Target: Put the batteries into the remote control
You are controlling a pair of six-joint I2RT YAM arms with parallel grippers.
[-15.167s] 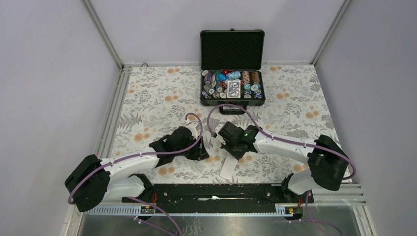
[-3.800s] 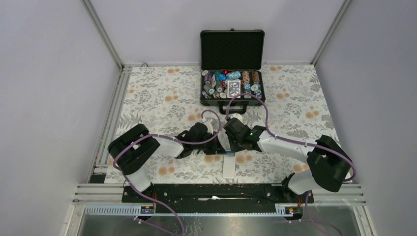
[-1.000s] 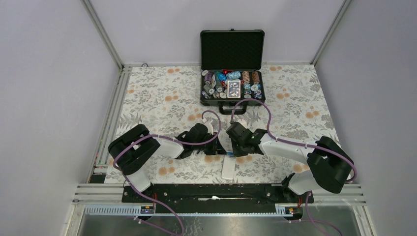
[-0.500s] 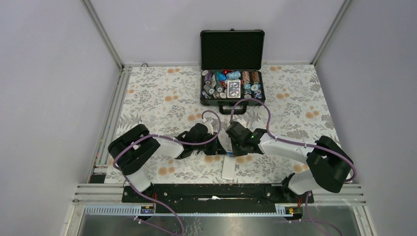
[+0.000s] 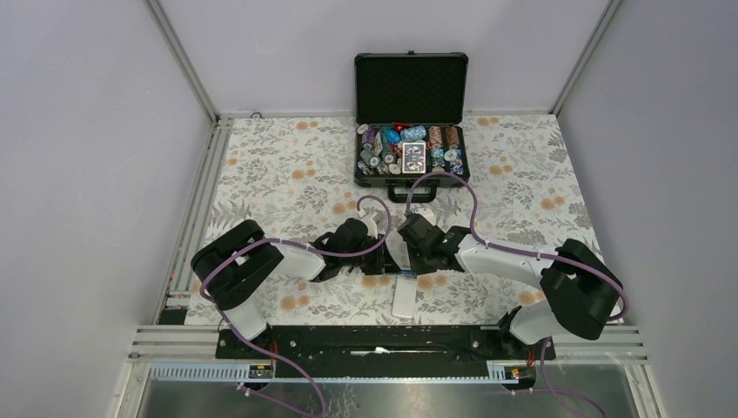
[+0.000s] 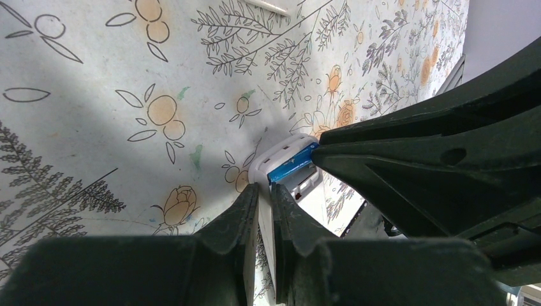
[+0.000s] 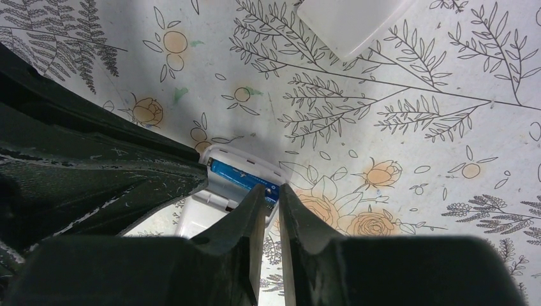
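The white remote control [image 5: 405, 298] lies back up on the floral cloth between the arms, its battery bay open at the far end. One blue battery [image 7: 239, 176] lies across that bay, also in the left wrist view [image 6: 290, 170]. My left gripper [image 6: 265, 188] is shut on the remote's left side wall [image 6: 284, 153]. My right gripper [image 7: 273, 190] stands at the bay's right rim [image 7: 245, 156], by the battery's end. Its jaws are a narrow gap apart, with cloth showing between them. From above, both grippers [image 5: 389, 263] [image 5: 416, 266] meet over the remote's far end.
A loose white cover piece [image 7: 354, 19] lies on the cloth just beyond the remote. The open black chip case [image 5: 411, 104] stands at the back. A black rail [image 5: 374, 340] runs along the near edge behind the arm bases.
The right wrist has edged slightly toward the far side over the remote's end. The left arm has moved in and down to the remote.
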